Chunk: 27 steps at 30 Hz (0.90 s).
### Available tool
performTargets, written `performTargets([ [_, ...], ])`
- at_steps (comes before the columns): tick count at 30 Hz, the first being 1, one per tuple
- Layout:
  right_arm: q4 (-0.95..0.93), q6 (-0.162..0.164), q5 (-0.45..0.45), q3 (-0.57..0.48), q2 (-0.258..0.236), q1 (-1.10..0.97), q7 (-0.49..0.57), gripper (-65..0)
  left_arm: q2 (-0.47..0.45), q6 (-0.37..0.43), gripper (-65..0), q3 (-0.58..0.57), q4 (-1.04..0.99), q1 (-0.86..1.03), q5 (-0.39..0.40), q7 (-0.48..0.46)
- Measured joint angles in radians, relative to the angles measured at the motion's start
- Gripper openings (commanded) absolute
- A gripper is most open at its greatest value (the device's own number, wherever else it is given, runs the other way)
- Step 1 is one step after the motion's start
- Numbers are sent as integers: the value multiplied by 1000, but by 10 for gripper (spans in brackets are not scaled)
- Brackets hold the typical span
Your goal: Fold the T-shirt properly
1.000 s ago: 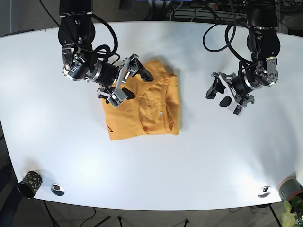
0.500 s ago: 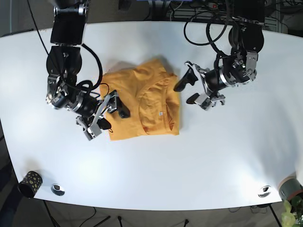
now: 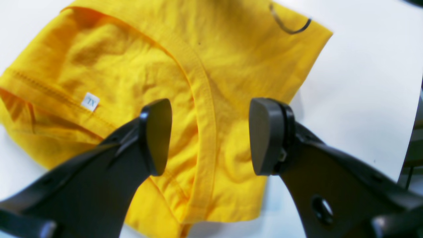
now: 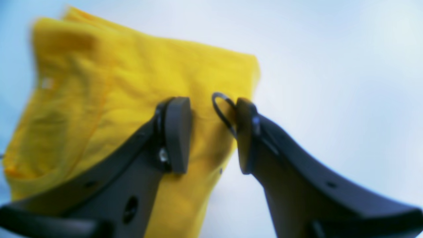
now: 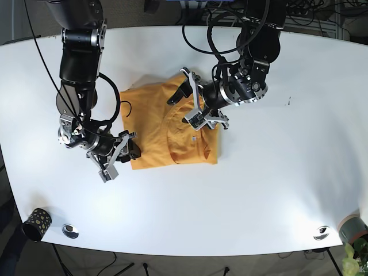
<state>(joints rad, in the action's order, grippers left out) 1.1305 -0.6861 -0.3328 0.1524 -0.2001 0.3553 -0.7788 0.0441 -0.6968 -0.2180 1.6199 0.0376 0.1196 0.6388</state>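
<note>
We see the yellow T-shirt (image 5: 172, 129) lying folded into a rough rectangle on the white counter (image 5: 276, 190), a little toward 10 o'clock of the counter's middle in the base view. Our left gripper (image 5: 192, 103) hangs over the shirt's 1 o'clock corner, and in the left wrist view (image 3: 210, 135) its jaws stand released, wide apart, with the ribbed collar band (image 3: 205, 109) running between them and nothing pinched. A small white size tag (image 3: 90, 101) shows at 9 o'clock of those jaws, sewn by a stitched seam. Our right gripper (image 5: 121, 152) sits at the shirt's 8 o'clock corner, at the fabric's edge; in the right wrist view (image 4: 213, 132) its jaws are closing, still with a clear gap between them, one fingertip (image 4: 178, 132) over the cloth and the other at the shirt's edge beside bare counter. A thin dark curved mark (image 4: 221, 112) appears between those jaws, and a similar dark curve (image 3: 289, 24) shows near the shirt's far corner in the left wrist view; we cannot tell whether it is a print or a loose cord. The right wrist view is blurred. At the counter's 7 o'clock edge stand a dark spotted cup (image 5: 36, 223) and a small round metal piece (image 5: 69, 230), with another metal piece (image 5: 321, 232) at 5 o'clock.
</note>
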Motion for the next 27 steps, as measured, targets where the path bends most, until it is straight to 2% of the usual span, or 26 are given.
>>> performTargets([
  [3,-22,2,52,1,22,-5,41,-444,-6,0,-306,5,-63,-11,-19,1],
  [6,-24,-3,47,-6,34,-28,71,-445,-34,0,-306,5,-151,-37,-22,14],
  [8,-21,-6,43,-6,33,-50,82,-445,-64,-6,-306,0,-204,-59,16,-15],
  [10,-20,-3,42,-3,26,-71,82,-445,-84,-11,-306,1,-235,-74,22,-40],
  [19,56,-6,18,-2,24,-180,132,-447,-213,-19,-306,1,-232,-122,32,-50],
  [24,206,-19,33,-4,29,-247,57,-447,-277,-6,-306,8,-205,-156,13,-14],
  [27,295,-14,47,-3,32,-255,-22,-447,-290,-8,-306,48,-93,-145,43,46],
])
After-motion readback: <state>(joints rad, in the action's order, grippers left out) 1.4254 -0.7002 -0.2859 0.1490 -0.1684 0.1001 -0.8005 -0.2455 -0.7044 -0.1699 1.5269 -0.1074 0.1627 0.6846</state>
